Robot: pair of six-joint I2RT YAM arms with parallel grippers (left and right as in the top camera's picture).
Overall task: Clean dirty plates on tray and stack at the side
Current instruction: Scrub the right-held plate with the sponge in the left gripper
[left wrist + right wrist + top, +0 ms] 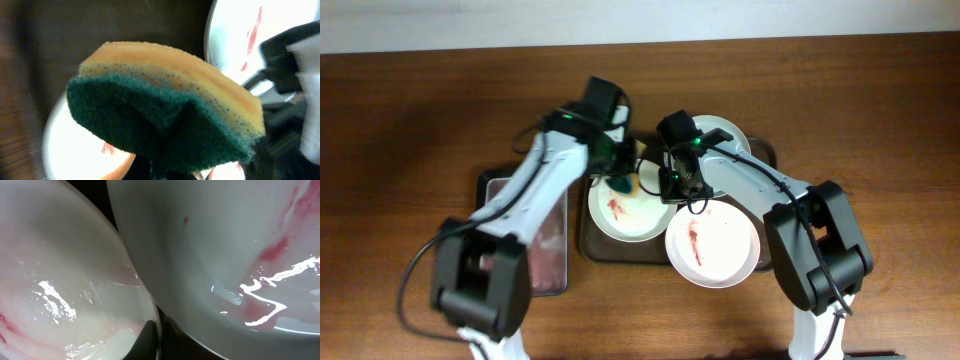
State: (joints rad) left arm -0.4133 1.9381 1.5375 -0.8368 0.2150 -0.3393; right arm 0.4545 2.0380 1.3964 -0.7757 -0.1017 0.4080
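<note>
1. My left tool (618,172) clamps a green-and-yellow sponge (165,115) above a smeared plate (625,208) lying on the tray (605,251).
2. My right tool (682,188) pinches the rim of another streaked plate (712,243), which overhangs the tray's front edge.

A wooden table (400,120) fills almost the whole overhead view. Its top is dark reddish brown, with fine grain running left to right. The wood looks a little lighter and warmer on the left side and darker toward the near corners. Light falls softly and evenly, with no sharp glare on the wood. Beyond the far edge runs a pale, off-white strip (440,20), wider at the left and narrowing to the right; whether it is wall or floor cannot be told.
</note>
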